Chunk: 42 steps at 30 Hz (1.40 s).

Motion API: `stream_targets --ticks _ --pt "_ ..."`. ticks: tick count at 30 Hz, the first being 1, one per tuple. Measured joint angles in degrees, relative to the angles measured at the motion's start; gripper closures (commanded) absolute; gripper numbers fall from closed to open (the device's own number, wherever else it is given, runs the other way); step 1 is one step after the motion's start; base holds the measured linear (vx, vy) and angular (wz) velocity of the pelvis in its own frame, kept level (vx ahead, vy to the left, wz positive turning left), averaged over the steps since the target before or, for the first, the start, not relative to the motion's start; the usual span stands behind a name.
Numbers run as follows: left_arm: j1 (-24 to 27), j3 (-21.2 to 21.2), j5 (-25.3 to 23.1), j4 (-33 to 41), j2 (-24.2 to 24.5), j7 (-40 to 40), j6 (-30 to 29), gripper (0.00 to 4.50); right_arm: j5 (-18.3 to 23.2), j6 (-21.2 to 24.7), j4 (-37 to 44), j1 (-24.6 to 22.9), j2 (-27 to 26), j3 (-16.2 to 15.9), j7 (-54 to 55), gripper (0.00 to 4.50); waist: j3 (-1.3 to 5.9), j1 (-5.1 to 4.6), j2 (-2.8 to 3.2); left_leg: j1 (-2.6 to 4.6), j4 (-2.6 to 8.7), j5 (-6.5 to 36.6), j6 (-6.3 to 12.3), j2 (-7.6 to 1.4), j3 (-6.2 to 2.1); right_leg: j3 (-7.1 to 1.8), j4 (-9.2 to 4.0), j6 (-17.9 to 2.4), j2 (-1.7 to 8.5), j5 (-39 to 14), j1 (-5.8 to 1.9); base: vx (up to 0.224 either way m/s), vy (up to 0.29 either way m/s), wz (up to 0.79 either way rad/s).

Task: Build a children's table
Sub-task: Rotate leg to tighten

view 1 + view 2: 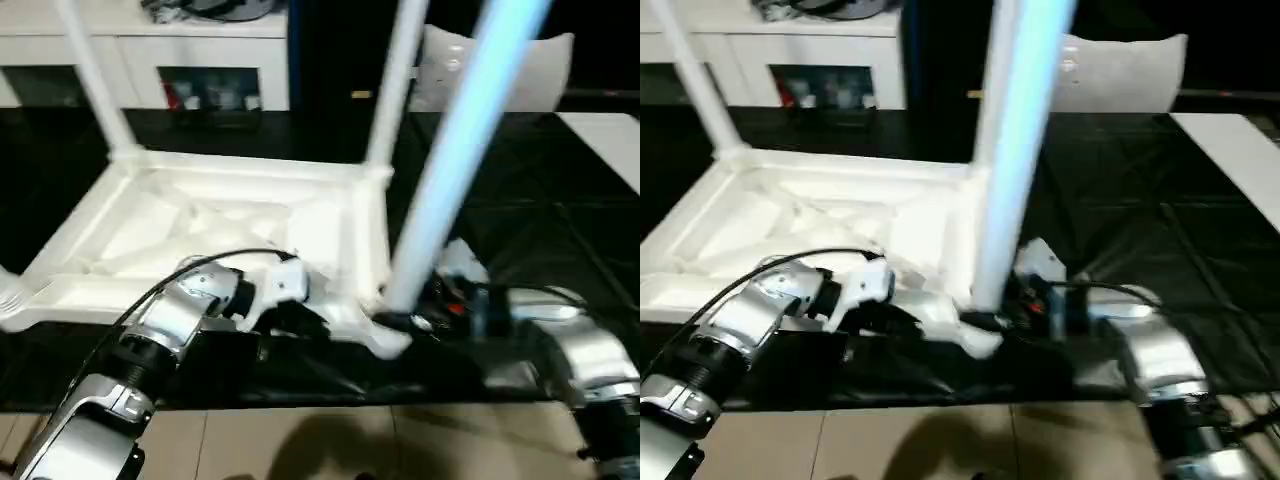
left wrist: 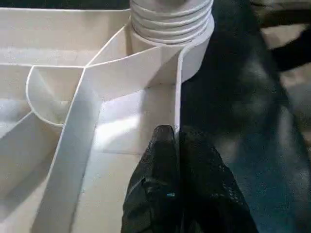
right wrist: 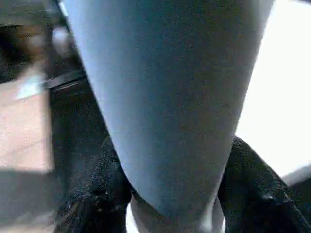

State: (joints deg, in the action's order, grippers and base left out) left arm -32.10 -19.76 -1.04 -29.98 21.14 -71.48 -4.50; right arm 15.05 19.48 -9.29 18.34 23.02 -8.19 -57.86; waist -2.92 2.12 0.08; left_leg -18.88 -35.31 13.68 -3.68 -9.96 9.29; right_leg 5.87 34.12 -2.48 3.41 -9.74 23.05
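Between right gripper (image 3: 170,194) fingers, table leg (image 1: 455,150), standing at tabletop (image 1: 200,225) corner

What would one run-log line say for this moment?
stage: fitting leg onto near corner post of tabletop | right gripper: around leg base | left gripper: shut, on tabletop rim | two far legs upright

Leg (image 1: 455,150) top cut off above

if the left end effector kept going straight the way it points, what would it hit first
Probably the ribbed corner post of the tabletop; the shut left end effector aims along the rim toward it.
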Motion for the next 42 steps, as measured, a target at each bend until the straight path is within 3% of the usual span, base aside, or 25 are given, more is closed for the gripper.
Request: stream_targets --ticks 4,9,10,17,24,29,31,34,42 --pt "-0.4 2.11 -1.86 0.51 -4.45 9.34 -6.61 4.5 -2.92 3.56 -3.04 3.09 -6.36 3.47 13.88 2.51 0.01 -1.28 0.0 -0.02 -0.05 0.12 -0.21 0.04 0.02 -0.02 -0.09 0.0 0.01 0.0 -0.04 0.0 0.0 0.0" --pt "-3.05 3.21 -4.46 -1.02 -11.22 20.98 -13.05 4.5 -5.99 5.09 -8.52 8.04 -13.06 7.61 29.33 2.51 0.01 -1.36 -0.02 -0.1 -0.05 0.09 -0.2 0.04 -0.02 -0.02 -0.03 -0.01 0.01 0.04 0.0 0.0 0.0 0.0" --pt "-3.76 2.97 -5.22 -1.65 -12.26 22.66 -13.09 4.5 -6.38 4.58 -9.29 8.5 -13.22 7.94 30.9 1.95 0.01 -1.16 -0.01 -0.13 -0.03 -0.05 0.09 0.05 -0.03 -0.02 -0.05 -0.01 0.01 0.05 0.0 0.0 0.0 0.0" --pt "-4.45 1.98 -6.48 -2.27 -12.67 24.23 -11.66 4.5 -6.62 1.98 -8.7 7.23 -13.85 8.48 31.52 1.31 0.03 -0.32 0.02 -0.12 0.29 -0.01 0.15 0.05 -0.03 -0.01 -0.08 -0.31 0.0 0.22 0.08 0.0 0.0 0.0" --pt "-4.51 0.48 -6.62 -3.79 -9.72 21.33 -5.36 4.5 -4.42 -1.98 -5.11 2.8 -8.62 8.07 21.78 0.7 -0.03 -0.07 0.23 -0.14 0.34 -0.02 0.16 0.06 -0.03 0.0 -0.13 -0.29 -0.01 0.21 0.09 0.0 0.0 0.0" --pt "-4.5 0.19 -6.4 -5.41 -5.94 16.49 0.5 4.5 -2.13 -2.78 -2.24 1.27 -2.77 7.13 11.42 0.37 -0.03 -0.16 0.23 -0.12 0.32 -0.04 0.15 0.05 -0.04 0.01 -0.11 -0.05 -0.02 0.07 0.09 0.0 0.0 0.0" --pt "-4.49 -0.22 -5.62 -6.22 -4.31 13.02 3.72 4.5 -1.27 -3.19 -1.35 0.79 1.1 6.09 5.97 0.04 -0.03 0.11 0.23 -0.14 0.32 -0.04 0.15 0.05 -0.04 0.0 -0.15 -0.04 -0.02 0.06 0.08 0.0 0.0 0.0" --pt "-4.43 -0.76 -5.13 -6.86 -2.17 8.47 7.04 4.5 -0.82 -4.28 -0.38 0.21 4.71 5.25 -0.67 0.04 -0.03 0.57 0.23 -0.15 0.33 -0.02 0.17 0.05 -0.04 0.0 -0.16 0.0 -0.01 0.03 0.08 0.0 0.0 0.0" --pt "-4.5 -2.69 -3.64 -7.52 0.76 -1.68 13.88 4.5 2.86 -4.99 -1.0 1.06 9.47 2.87 -15.11 0.69 -0.04 2.23 0.19 -0.15 0.32 -0.01 0.19 0.05 -0.02 0.0 -0.14 -0.02 0.01 0.04 0.08 0.0 0.0 0.0"
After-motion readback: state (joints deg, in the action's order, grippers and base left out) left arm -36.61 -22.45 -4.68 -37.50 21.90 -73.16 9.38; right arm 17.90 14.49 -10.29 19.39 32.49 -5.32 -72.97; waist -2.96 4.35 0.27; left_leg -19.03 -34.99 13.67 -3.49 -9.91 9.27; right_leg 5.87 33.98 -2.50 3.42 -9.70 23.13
